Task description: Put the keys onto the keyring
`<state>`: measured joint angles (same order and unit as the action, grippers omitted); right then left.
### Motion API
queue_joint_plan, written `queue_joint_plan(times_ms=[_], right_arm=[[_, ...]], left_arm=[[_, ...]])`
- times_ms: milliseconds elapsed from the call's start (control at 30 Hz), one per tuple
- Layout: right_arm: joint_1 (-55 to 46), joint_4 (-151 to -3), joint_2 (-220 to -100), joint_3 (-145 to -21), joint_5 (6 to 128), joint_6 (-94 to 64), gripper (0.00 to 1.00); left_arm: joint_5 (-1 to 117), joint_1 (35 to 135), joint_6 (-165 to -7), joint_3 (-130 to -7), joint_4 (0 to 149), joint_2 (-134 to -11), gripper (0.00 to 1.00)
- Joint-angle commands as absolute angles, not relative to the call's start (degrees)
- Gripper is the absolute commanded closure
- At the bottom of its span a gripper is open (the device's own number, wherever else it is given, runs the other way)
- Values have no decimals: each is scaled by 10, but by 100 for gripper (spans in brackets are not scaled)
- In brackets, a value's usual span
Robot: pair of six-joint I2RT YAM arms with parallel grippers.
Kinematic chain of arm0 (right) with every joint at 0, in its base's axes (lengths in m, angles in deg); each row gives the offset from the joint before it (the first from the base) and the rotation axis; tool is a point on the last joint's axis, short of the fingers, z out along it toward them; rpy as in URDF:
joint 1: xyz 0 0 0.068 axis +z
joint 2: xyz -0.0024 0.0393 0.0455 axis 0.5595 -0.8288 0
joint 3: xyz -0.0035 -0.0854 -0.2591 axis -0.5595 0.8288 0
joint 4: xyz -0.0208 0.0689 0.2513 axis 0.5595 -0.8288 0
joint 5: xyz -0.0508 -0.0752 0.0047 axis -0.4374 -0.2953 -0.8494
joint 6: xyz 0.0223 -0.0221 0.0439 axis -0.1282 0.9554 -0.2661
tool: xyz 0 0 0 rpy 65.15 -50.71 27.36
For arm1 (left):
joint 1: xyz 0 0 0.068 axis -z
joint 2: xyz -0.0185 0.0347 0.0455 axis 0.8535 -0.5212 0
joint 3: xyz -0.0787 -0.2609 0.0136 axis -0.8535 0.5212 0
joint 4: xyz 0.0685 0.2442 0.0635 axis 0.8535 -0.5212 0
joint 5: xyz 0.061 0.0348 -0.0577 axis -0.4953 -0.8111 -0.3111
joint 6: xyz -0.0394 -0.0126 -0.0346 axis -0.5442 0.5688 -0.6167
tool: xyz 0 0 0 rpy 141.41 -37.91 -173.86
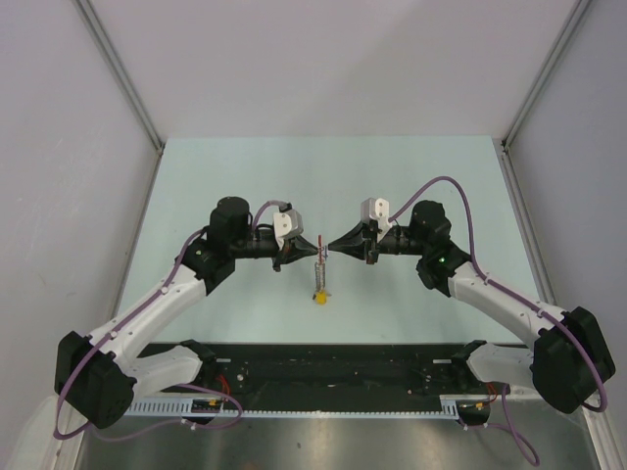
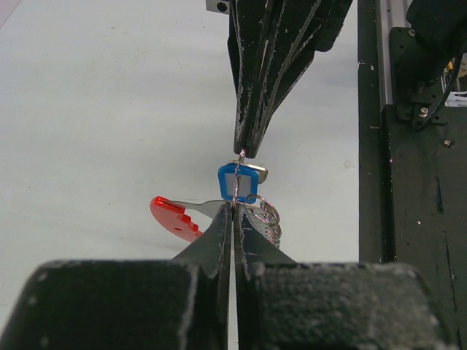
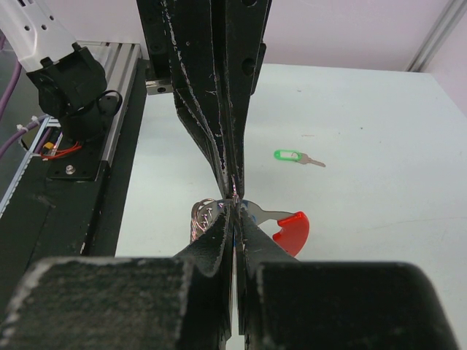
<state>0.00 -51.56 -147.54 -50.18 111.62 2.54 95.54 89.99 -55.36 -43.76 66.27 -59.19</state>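
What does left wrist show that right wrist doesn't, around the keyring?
Clear only in left wrist, partly hidden in right wrist: the blue key, sitting at the thin ring wire between the two sets of fingertips. Only right wrist: the green key, lying loose on the table, apart from everything else. Both: the left gripper and right gripper shut, tip to tip, on the keyring, with its red piece sticking out sideways.

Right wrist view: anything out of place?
Only the green key: it lies alone on the table, apart from the keyring that the left tool and right tool pinch. Nothing looks damaged.
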Motion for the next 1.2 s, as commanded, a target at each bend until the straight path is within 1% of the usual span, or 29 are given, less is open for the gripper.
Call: queue_joint_plan(times_ms=[0,500,1167], right_arm=[[0,-491,-1474,-524,1121,14,100],[4,-497,-1489,-531,1125,17,100],[-8,-527,-1467,-531,1123,32,100]], left_arm=[[956,903,-565,-433,704,-579,100],[953,902,-594,-409,765,-564,100],[961,902,-589,-409,762,-567,100]])
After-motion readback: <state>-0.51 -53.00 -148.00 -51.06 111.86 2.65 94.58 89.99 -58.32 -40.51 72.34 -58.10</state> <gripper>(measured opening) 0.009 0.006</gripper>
